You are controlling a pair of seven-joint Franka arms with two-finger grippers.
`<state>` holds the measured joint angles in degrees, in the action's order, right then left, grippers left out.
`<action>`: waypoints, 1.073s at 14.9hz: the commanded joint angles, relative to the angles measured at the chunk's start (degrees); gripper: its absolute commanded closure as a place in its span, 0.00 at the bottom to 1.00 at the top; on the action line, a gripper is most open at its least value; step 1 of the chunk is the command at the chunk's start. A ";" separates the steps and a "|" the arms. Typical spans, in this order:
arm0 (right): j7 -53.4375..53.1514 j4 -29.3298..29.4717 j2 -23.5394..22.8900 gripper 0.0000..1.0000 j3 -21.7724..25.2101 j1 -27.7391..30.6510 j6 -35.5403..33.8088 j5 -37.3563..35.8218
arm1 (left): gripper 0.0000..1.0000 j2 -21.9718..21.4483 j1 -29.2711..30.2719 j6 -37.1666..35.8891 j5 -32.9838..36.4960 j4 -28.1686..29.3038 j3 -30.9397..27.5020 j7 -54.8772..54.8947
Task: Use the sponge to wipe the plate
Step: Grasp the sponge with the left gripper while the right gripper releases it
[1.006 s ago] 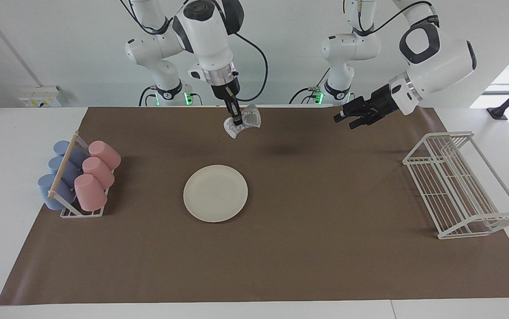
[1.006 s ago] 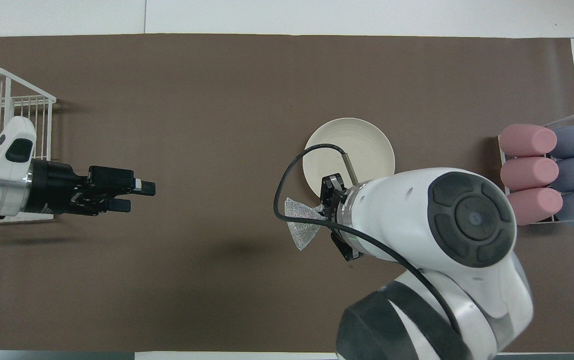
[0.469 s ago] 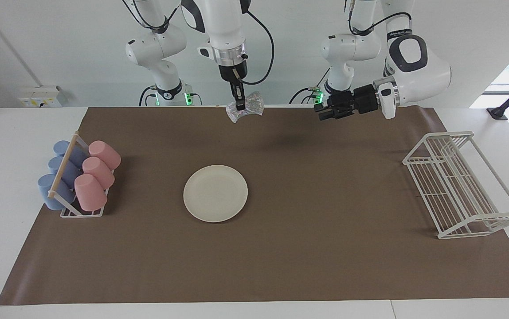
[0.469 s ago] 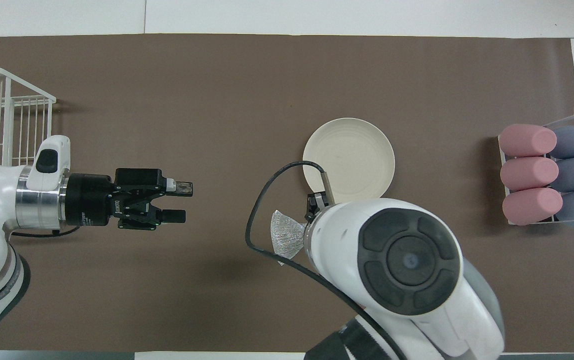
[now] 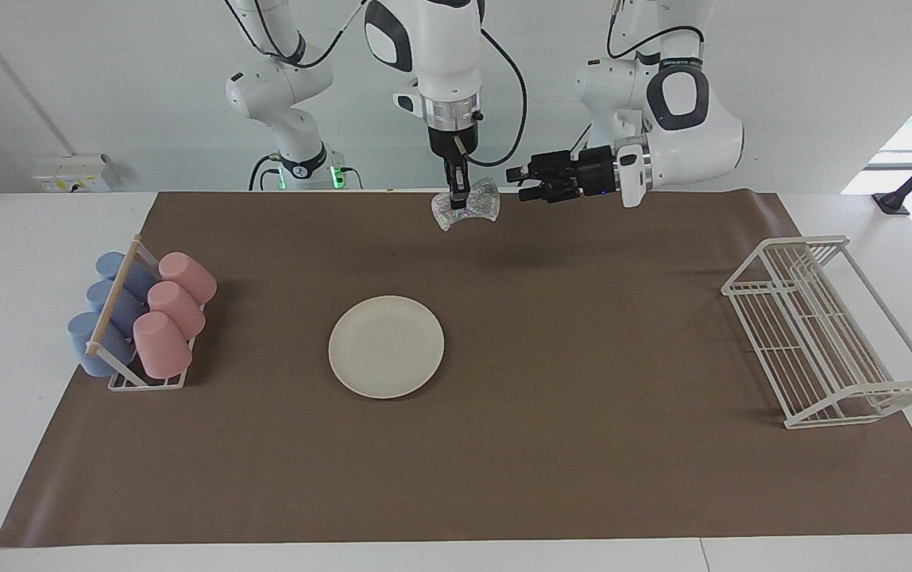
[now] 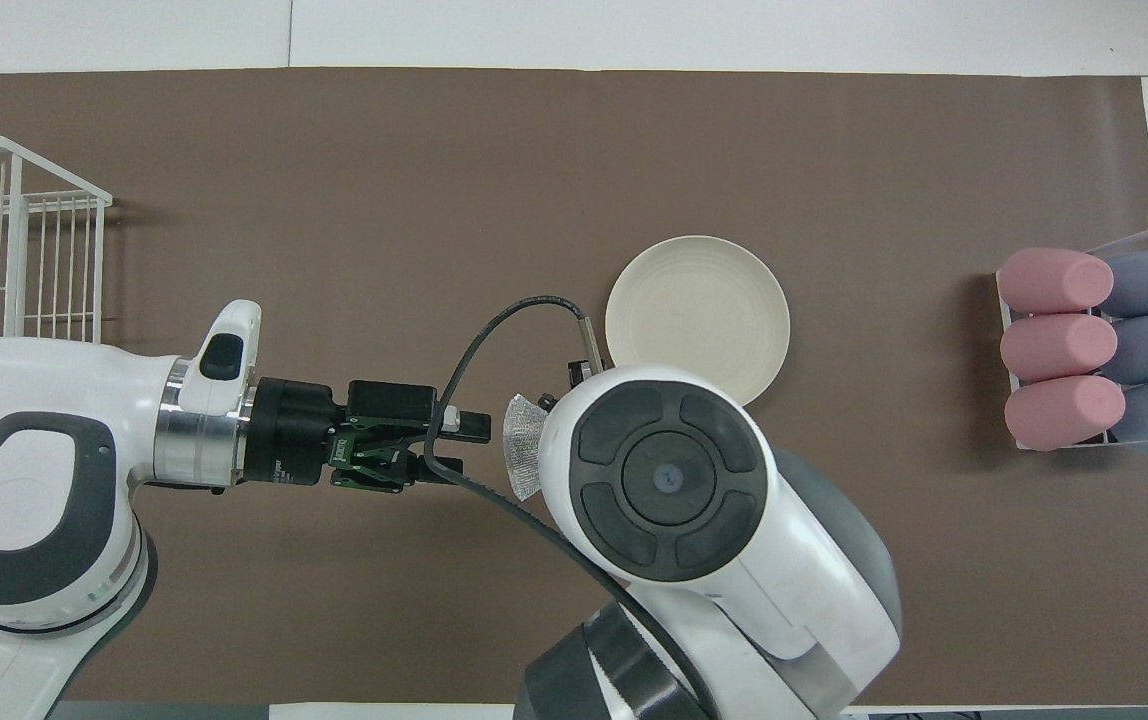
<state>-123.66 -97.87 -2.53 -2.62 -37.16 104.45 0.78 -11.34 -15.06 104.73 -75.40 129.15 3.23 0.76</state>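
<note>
The cream-white plate (image 5: 386,346) lies flat on the brown mat near the middle of the table; it also shows in the overhead view (image 6: 697,318). My right gripper (image 5: 457,200) points down and is shut on the silvery sponge (image 5: 472,210), held in the air over the mat, well in from its edge. In the overhead view only a corner of the sponge (image 6: 522,445) shows beside the right arm's wrist, which hides the gripper. My left gripper (image 5: 521,181) lies level, open and empty, close beside the sponge with a small gap; it also shows in the overhead view (image 6: 454,443).
A rack of pink and blue cups (image 5: 138,318) stands at the right arm's end of the table. A white wire dish rack (image 5: 821,334) stands at the left arm's end. The brown mat (image 5: 583,445) covers most of the table.
The right gripper has carried the sponge up and toward the left arm's end. The left gripper has swung toward the middle and now sits close beside the sponge.
</note>
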 commanded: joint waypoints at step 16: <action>-0.62 1.54 -0.28 1.00 -0.28 0.42 -1.44 -1.39 | 1.00 1.06 -5.77 6.89 -5.99 1.11 -0.95 0.56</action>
<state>-123.66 -97.46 -2.56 -2.62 -37.15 103.99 0.67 -9.99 -20.56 112.41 -80.33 129.98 2.72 2.22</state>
